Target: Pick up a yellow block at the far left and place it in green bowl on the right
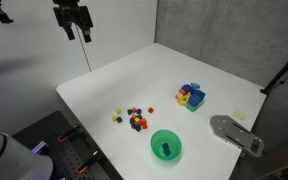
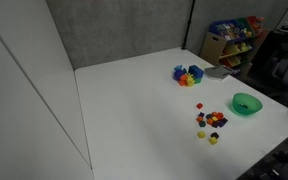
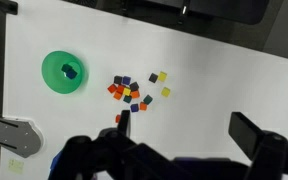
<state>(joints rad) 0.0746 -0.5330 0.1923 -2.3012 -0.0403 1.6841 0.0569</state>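
My gripper [image 1: 72,22] hangs high above the table [image 1: 104,85], jaws wide open and empty. In the wrist view the yellow block [image 3: 163,75] lies ahead of the jaws, on the cube cluster's [image 3: 131,95] side away from the green bowl [image 3: 50,72].

The green bowl [image 3: 52,82] sits upright at the left of my wrist view, round and bright, with two small dark cubes [image 3: 70,71] inside. The yellow block [image 3: 166,91] lies flat at the right edge of the cube cluster [image 3: 132,95], well apart from the bowl.
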